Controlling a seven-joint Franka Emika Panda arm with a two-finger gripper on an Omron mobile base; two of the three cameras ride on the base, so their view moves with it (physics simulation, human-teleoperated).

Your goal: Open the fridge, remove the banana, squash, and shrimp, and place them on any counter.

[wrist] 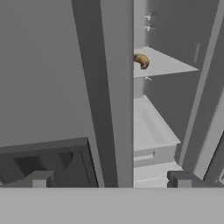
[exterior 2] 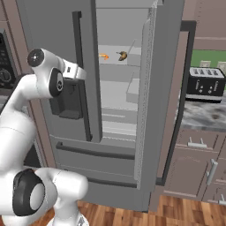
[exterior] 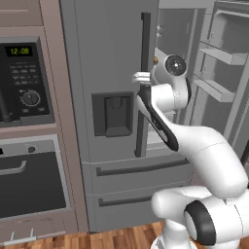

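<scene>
Up on the fridge (exterior 2: pixel 57 26) shelf sits the banana (wrist: pixel 141 61), above and beyond our gripper (wrist: pixel 109 178). We see jaws wide apart, holding nothing. Closed left door stands between them; we'd reach around its edge.

The closed door of the fridge (wrist: pixel 109 87) hides the left part of the small yellow-brown item (wrist: pixel 141 61) at the near edge of the upper shelf (wrist: pixel 168 65). In the right base view the orange bit (exterior 2: pixel 103 56) beside it is too small to identify. The oven (exterior: pixel 29 175) is cut off by the left edge.
</scene>
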